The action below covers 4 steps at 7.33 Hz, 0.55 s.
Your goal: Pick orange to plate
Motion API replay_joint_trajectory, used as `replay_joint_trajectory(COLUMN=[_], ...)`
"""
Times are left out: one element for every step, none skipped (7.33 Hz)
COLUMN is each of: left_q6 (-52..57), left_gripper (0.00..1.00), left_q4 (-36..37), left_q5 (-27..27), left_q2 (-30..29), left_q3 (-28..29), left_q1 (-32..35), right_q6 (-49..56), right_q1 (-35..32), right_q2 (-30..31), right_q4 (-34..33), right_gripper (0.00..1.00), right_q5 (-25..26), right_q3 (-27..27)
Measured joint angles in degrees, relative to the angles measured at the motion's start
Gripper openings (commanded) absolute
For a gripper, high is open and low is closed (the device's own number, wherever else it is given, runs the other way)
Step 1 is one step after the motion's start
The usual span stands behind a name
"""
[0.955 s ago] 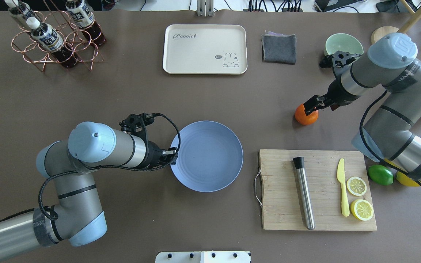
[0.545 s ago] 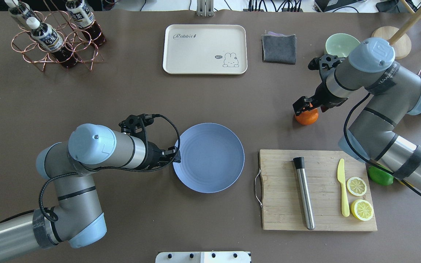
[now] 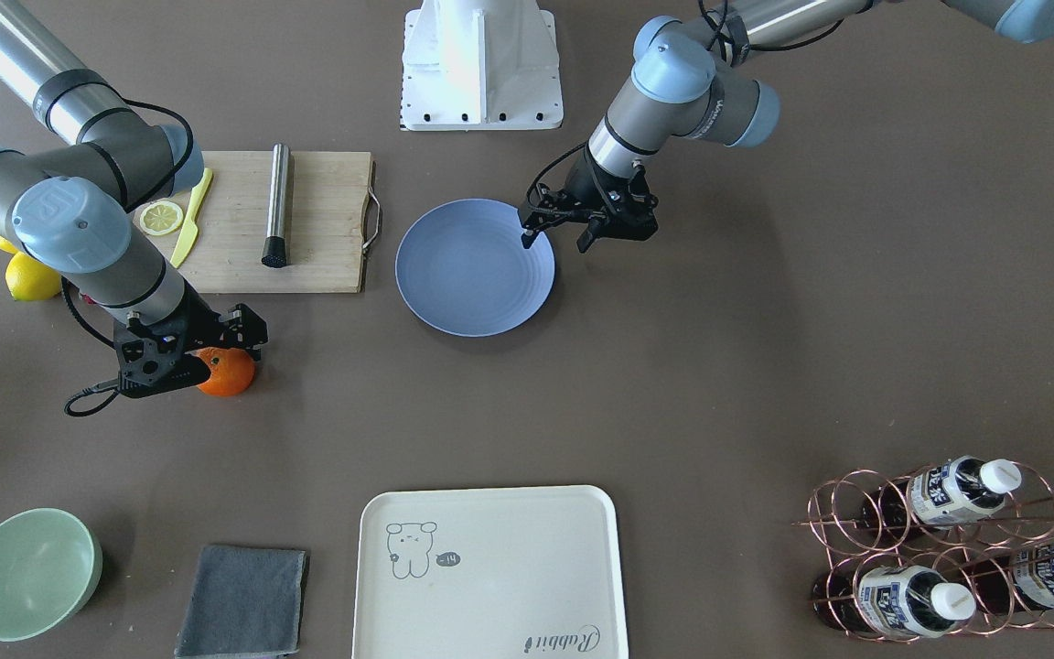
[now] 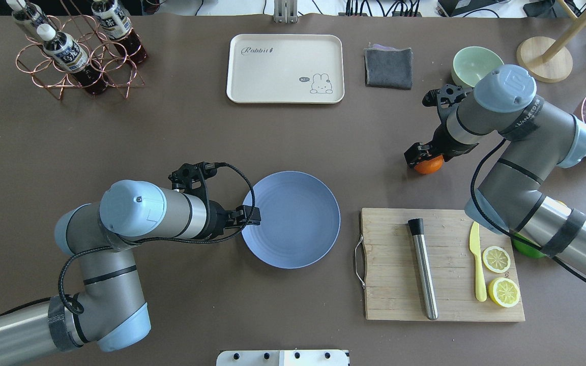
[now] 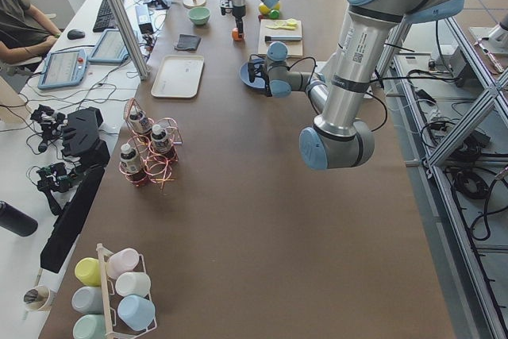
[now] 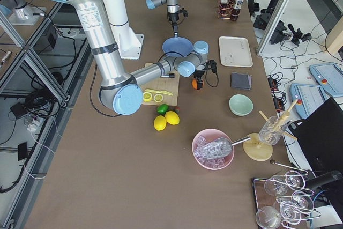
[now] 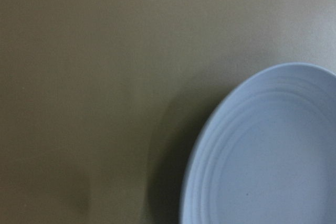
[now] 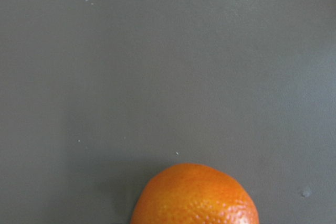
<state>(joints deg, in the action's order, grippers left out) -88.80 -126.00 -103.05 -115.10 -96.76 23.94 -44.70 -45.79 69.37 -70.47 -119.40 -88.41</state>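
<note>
The orange (image 4: 433, 165) (image 3: 230, 375) rests on the brown table at the far right, and fills the bottom edge of the right wrist view (image 8: 194, 195). My right gripper (image 4: 418, 154) (image 3: 216, 352) is low over the orange and covers its upper left part; it looks open, with the fruit still on the table. The pale-blue plate (image 4: 298, 223) (image 3: 472, 275) (image 7: 273, 156) lies empty at the table's middle. My left gripper (image 4: 252, 216) (image 3: 556, 238) is open at the plate's left rim, one finger over the rim and the other outside it.
A wooden cutting board (image 4: 394, 284) right of the plate carries a steel muddler (image 4: 422, 269), a yellow knife (image 4: 477, 264) and lemon slices (image 4: 496, 259). A lime (image 4: 526, 250) sits under my right arm. The cream tray (image 4: 285, 68), grey cloth (image 4: 388, 67), mint bowl (image 4: 471, 61) and bottle rack (image 4: 77, 48) line the far edge.
My right gripper has moved left and down onto the orange, covering more of it. My left gripper has opened at the plate's rim, and the plate has edged right.
</note>
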Motion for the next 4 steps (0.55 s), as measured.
replay_joint_trajectory(left_q6=[0.0, 0.1, 1.0, 3.3], left_gripper=[0.97, 0.97, 0.97, 0.97], left_q4=[0.4, 1.7, 3.1, 3.7], left_q5=[-0.2, -1.1, -4.2, -9.3], left_q2=[0.0, 0.6, 1.9, 3.8], left_q3=[-0.7, -2.4, -4.6, -6.3], left_q1=[0.1, 1.0, 3.7, 8.1], right_q6=[-0.5, -1.4, -4.0, -8.7], right_q1=[0.1, 0.1, 0.9, 3.1], right_q2=[-0.1, -0.5, -1.5, -3.4], right_q4=[-0.1, -0.4, -1.0, -2.2], right_gripper=[0.0, 0.0, 0.0, 0.0], right_q5=[0.0, -0.2, -0.2, 0.5], right_q3=[-0.5, -2.0, -4.5, -7.0])
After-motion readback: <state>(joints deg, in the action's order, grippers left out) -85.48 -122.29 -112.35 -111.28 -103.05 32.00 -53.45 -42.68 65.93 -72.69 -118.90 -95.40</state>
